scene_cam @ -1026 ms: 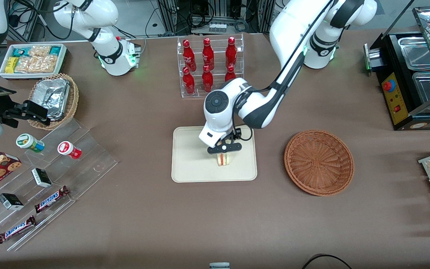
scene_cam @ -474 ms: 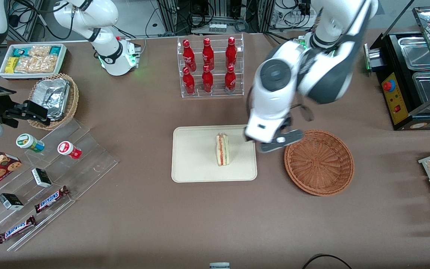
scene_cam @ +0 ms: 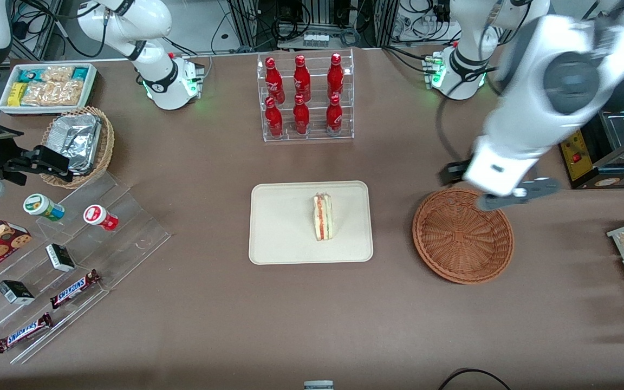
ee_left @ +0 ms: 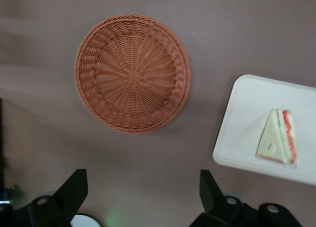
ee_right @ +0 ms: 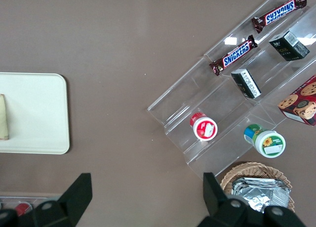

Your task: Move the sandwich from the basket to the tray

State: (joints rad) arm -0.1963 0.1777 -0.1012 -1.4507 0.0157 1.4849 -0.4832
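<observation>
Sandwich (scene_cam: 323,217) lies on tray (scene_cam: 279,238), w/ basket (scene_cam: 462,235) bare beside tray. Gripper (scene_cam: 499,189), fingers spread & holding nothing, hangs high above basket's rim. Placement looks done; best to retreat w/o recrossing tray.

Desk (scene_cam: 193,325): brown cloth cover. Directly on it: tray (scene_cam: 279,238), basket (scene_cam: 462,235) toward the working arm's end, clear bottle rack (scene_cam: 306,97), stepped acrylic snack stand (scene_cam: 68,265). Pincer (scene_cam: 501,192) above basket rim, fingers spread, empty.
</observation>
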